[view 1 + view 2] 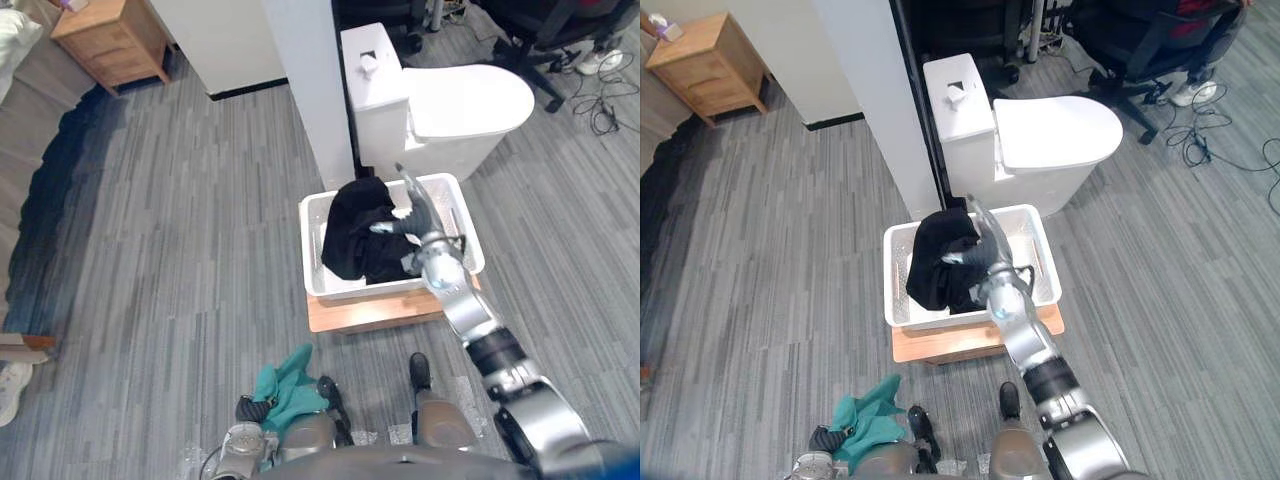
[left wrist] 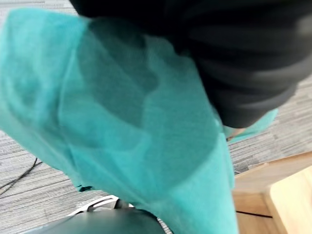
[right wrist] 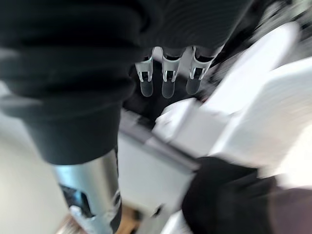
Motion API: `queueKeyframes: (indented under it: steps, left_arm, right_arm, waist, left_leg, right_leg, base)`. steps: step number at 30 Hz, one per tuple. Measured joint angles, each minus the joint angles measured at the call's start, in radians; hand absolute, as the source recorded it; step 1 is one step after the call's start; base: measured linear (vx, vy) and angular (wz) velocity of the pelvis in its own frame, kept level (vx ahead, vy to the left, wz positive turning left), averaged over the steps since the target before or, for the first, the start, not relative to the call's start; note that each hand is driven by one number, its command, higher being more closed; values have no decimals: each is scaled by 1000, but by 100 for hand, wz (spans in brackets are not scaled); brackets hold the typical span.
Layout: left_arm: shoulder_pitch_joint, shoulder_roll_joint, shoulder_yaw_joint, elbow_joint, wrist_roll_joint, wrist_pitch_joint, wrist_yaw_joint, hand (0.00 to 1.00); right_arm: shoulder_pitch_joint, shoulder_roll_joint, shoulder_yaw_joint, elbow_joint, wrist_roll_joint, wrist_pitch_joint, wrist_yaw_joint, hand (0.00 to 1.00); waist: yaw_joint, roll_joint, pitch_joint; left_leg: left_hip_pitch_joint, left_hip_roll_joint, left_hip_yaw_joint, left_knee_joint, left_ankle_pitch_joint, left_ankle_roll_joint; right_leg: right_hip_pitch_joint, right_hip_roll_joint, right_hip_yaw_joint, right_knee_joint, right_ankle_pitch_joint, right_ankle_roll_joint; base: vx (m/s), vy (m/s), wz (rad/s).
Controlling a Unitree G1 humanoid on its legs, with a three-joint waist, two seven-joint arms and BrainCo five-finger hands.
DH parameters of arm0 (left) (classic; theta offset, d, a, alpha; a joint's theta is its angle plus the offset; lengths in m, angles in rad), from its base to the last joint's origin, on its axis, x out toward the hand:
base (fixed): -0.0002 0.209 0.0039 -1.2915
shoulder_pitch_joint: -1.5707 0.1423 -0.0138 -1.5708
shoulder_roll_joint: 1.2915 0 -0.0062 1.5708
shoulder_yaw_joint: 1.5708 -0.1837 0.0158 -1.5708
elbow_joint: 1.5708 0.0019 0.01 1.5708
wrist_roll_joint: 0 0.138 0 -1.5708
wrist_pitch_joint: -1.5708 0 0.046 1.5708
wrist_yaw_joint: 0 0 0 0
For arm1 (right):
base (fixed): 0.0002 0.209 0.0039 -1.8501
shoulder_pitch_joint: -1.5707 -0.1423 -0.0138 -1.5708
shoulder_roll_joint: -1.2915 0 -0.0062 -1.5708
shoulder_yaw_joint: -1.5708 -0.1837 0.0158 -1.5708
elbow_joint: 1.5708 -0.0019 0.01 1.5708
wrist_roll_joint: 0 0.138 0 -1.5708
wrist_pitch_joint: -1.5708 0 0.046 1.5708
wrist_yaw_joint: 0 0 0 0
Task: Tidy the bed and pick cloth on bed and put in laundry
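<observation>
Grey plank-pattern carpet point(image 1: 200, 250) all round. Closest to me, low on my left side, my left hand point(image 1: 250, 407) has a teal cloth point(image 1: 290, 385) bunched over it. The cloth hangs off the hand above the floor. In the left wrist view the teal cloth spreads right across, under the dark ribbed cover. That hand is clasping the cloth.

Further out, a low wooden table stands on the carpet. A white perforated laundry basket point(image 1: 350, 291) sits on it. A black cloth point(image 1: 355, 235) is heaped in the basket's left half, and its top rises above the rim at the far-left corner.

My right arm reaches over the basket's near-right side. My right hand point(image 1: 418, 218) is above the basket, clear of the black cloth, not touching it. The right wrist view shows its fingers point(image 3: 168, 80) straight and spread, clasping nothing, so the hand is released. Dark fabric and the white basket are blurred past them.

Behind the basket stands a white toilet point(image 1: 450, 110) with the lid down. A white pillar point(image 1: 310, 80) is just to its left. Far left is a wooden nightstand point(image 1: 110, 40). Far right is a black office chair point(image 1: 540, 40).
</observation>
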Motion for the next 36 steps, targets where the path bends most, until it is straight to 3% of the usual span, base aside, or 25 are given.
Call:
queueKeyframes:
  steps: [3,7,15,18,20,26,32,33,36]
  left_arm:
    - [7,0,5,-1,-2,-1,0,100]
    - [19,3,19,0,-5,1,0,100]
    - [22,-31,107,3,-21,7,2,100]
    - [31,-44,157,3,-24,8,2,100]
    - [42,-55,173,3,-55,8,3,100]
    - [43,-55,172,1,-96,7,4,100]
    - [19,-67,109,-1,-171,-12,3,100]
    - [19,-70,139,-1,-182,-20,4,100]
    - [35,-83,375,1,-380,-30,31,100]
  right_arm:
    - [125,-45,-169,14,1,3,-36,0]
    - [231,-47,-297,148,32,9,-64,0]
    - [428,135,-463,452,237,38,-62,0]
    - [471,189,-482,519,308,35,-53,0]
    - [488,194,-481,561,317,35,-37,0]
    - [478,177,-481,632,331,44,14,0]
    - [453,160,-465,709,331,50,44,0]
    - [450,160,-465,720,331,45,45,0]
    - [453,167,-462,759,368,20,44,0]
  waist:
    - [-15,-8,-23]
    - [-23,-28,-55]
    - [-18,-38,-110]
    - [-13,-47,-127]
    - [-10,-60,-139]
    - [14,-66,-155]
    - [46,-88,-166]
    - [53,-91,-168]
    - [92,-119,-160]
  left_leg:
    - [4,-5,-2,0,-9,2]
    - [13,-6,-1,-1,-14,-2]
    - [52,3,-3,-13,-18,-6]
    - [67,6,1,-14,-27,-5]
    - [70,6,4,-17,-38,-12]
    - [72,6,-7,-18,-41,-12]
    - [-7,-16,-158,-19,-20,7]
    - [-23,-20,-188,-19,-16,10]
    - [-42,-34,-284,-19,-4,12]
  right_leg:
    - [5,-2,-2,0,-8,2]
    - [14,-1,-8,-1,-15,1]
    - [54,-1,-31,-1,-37,0]
    - [71,-1,-38,-1,-44,-3]
    - [79,-1,-38,-1,-52,3]
    - [92,-3,-57,-1,-60,1]
    - [93,-23,-199,-1,-97,8]
    - [94,-27,-228,1,-104,10]
    - [119,-36,-323,26,-138,7]
  base:
    - [27,17,1]
    - [25,5,0]
    - [19,-8,3]
    - [12,-1,5]
    - [0,0,0]
    - [19,2,9]
    - [47,2,66]
    - [85,-5,106]
    - [141,-13,100]
